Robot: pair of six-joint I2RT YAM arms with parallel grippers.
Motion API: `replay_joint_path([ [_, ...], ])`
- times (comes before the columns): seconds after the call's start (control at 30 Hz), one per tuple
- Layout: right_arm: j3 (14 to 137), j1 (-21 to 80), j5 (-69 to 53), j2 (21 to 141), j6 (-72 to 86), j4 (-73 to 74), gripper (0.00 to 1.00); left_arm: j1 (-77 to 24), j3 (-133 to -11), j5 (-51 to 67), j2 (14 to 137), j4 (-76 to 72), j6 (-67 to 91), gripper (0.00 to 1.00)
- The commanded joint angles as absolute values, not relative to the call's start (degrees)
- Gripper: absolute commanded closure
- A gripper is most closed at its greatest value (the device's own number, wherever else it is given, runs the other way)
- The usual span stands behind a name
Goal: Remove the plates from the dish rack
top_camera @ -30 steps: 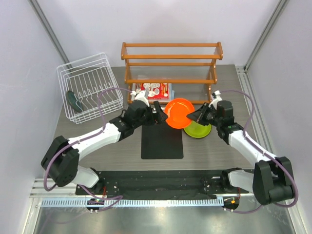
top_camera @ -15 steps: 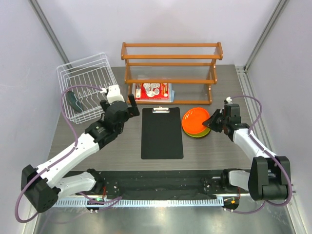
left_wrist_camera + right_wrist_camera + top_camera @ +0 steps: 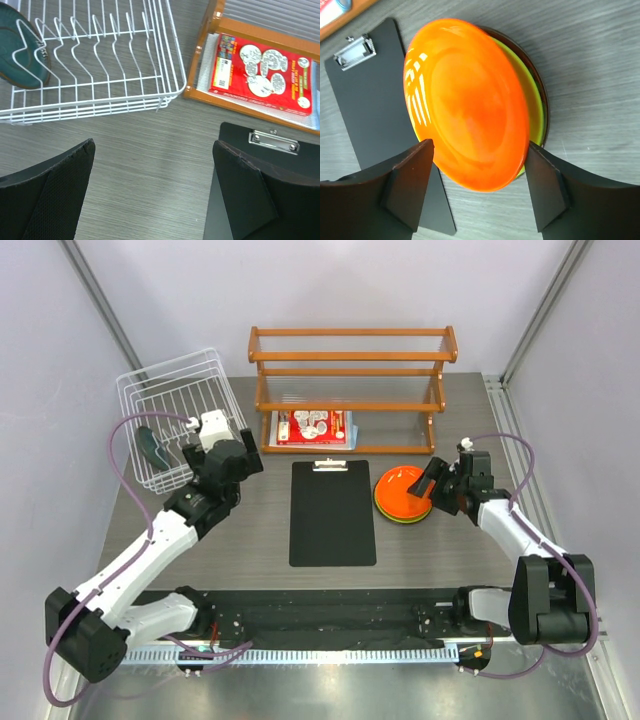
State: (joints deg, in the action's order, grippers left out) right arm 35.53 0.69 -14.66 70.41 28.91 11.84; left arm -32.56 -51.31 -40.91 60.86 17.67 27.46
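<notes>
Both gape wide, empty: your left jaws left of the clipboard (image 3: 333, 512), your right jaws straddling the orange plate (image 3: 470, 105) beside it.

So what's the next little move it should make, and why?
Probably the left gripper should reach into the dish rack for the teal plate. It is the only plate standing in the rack, and that gripper hangs open and empty nearby. The orange plate already lies on the lime green plate, the right gripper open astride it.
</notes>
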Motion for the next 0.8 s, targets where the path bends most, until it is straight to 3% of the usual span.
replay_joint_path([
  [0.0,40.2,0.8,-13.4,67.2,25.0,15.6,0.21,-27.0,-53.9,-40.8,60.6,17.8,25.8,0.01],
  [0.13,43.2,0.8,-9.0,64.3,24.3,20.8,0.18,-17.9,-56.1,-36.8,62.6,17.8,25.2,0.01],
  [0.17,43.7,0.8,-8.2,63.7,24.5,21.5,0.11,-14.8,-56.2,-36.5,63.1,17.7,24.8,0.01],
  [0.3,44.8,0.8,-3.2,60.7,23.8,23.3,0.07,-7.1,-58.0,-32.6,65.6,15.9,25.5,0.0],
  [0.53,43.9,0.7,-5.9,58.6,25.7,20.5,0.07,3.0,-59.9,-28.4,72.7,13.2,26.1,0.01],
  [0.77,44.5,0.7,-8.2,64.8,23.8,19.3,0.07,8.8,-63.4,-28.0,80.9,9.4,25.5,0.05],
])
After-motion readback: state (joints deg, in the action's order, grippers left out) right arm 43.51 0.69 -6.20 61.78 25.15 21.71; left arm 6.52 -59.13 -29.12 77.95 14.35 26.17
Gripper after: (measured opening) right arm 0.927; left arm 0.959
